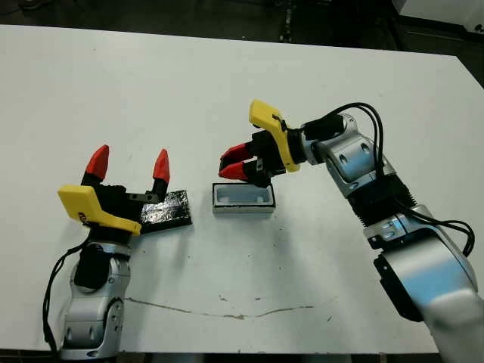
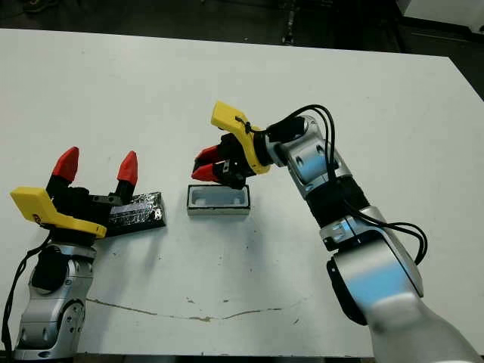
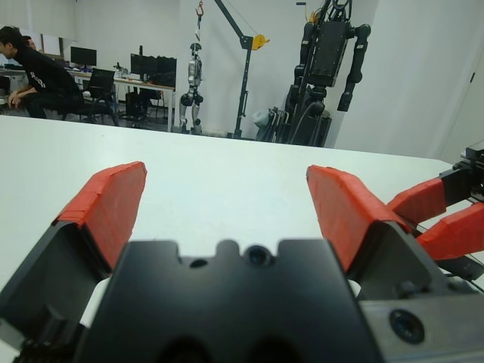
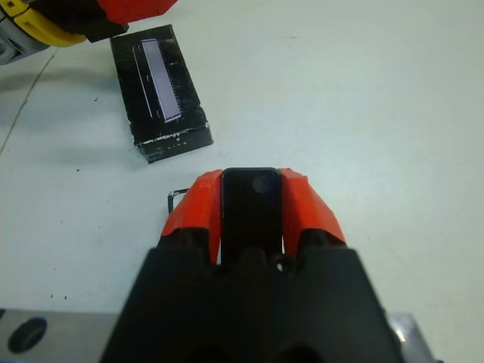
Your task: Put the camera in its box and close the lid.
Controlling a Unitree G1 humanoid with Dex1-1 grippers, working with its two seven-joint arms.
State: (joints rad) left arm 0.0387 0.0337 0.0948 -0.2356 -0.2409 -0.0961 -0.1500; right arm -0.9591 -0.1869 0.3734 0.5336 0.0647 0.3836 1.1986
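Observation:
The box (image 1: 243, 210), a small white-lined tray, lies open at the table's middle. My right gripper (image 1: 229, 167) hovers just above the box's far left corner, shut on the camera (image 4: 252, 208), a slim black piece held between the red fingers (image 4: 310, 212). The lid (image 1: 168, 209), a flat black panel with silvery patches, lies flat on the table left of the box, and its glossy face (image 4: 159, 91) also shows in the right wrist view. My left gripper (image 1: 130, 163) stands open directly beside the lid's left end, fingers pointing up, nothing between them.
A thin cracked line (image 1: 227, 310) runs across the white table (image 1: 340, 91) near its front edge. Beyond the table's far side, the left wrist view shows a seated person (image 3: 34, 72), desks and parked robots (image 3: 329, 68).

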